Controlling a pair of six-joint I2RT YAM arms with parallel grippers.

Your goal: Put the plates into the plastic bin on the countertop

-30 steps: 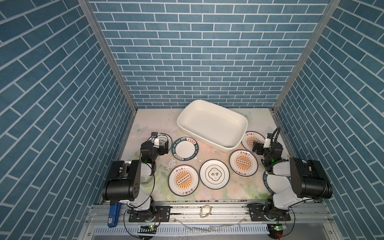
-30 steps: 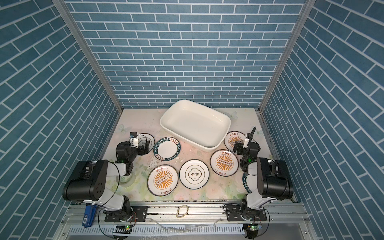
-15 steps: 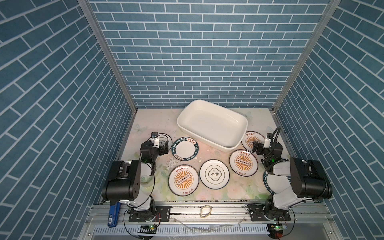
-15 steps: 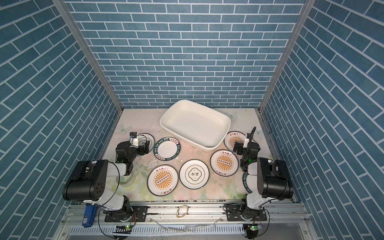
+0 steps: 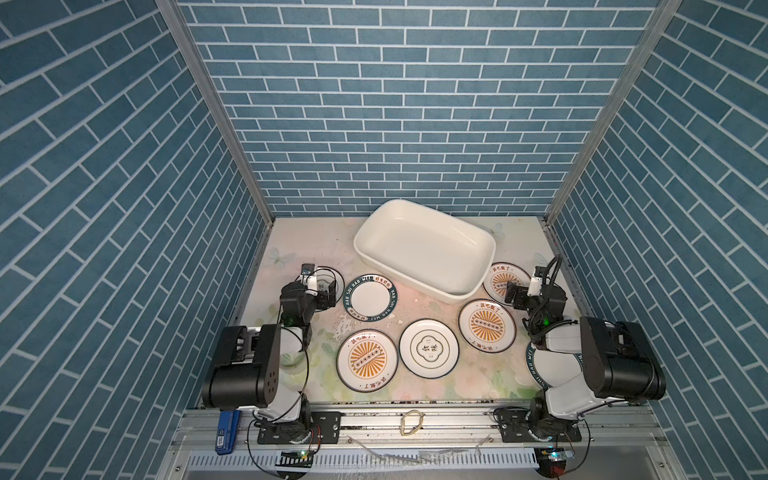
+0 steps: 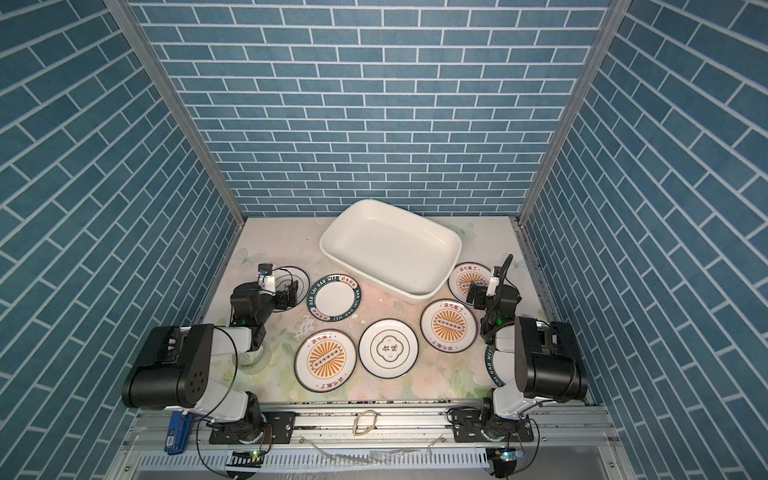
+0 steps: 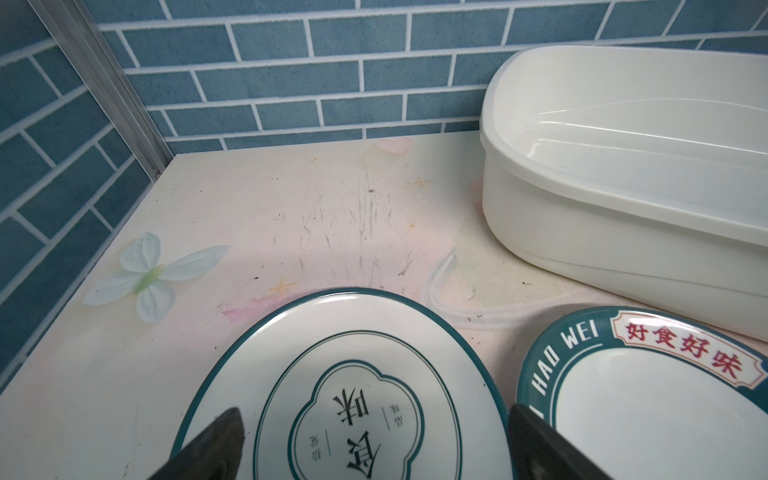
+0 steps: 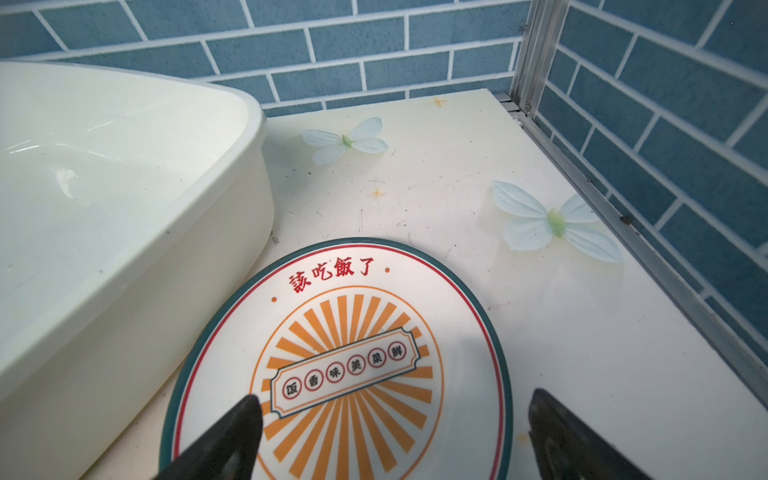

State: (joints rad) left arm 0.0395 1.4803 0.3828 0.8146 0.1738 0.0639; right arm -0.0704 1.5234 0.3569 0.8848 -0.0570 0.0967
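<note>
left claw [image 7: 376, 415], right claw [image 8: 397, 398] wide open, empty; plates [image 5: 429, 349] look stiff, glossy, slippery, so pinch at rim

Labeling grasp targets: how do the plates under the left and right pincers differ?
Left plate: quatrefoil emblem; right plate: orange sunburst. Left plate's rim is a thin dark line; right plate's adds a red ring. Right plate lies by the bin; left plate farther off. Both round, white, flat.

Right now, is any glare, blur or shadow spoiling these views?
Both top views: sharp, evenly lit. Left wrist view: glare streaks inside the plastic bin, jaws out of focus. Right wrist view: glare inside the bin too, jaws out of focus, sunburst plate sharp.
</note>
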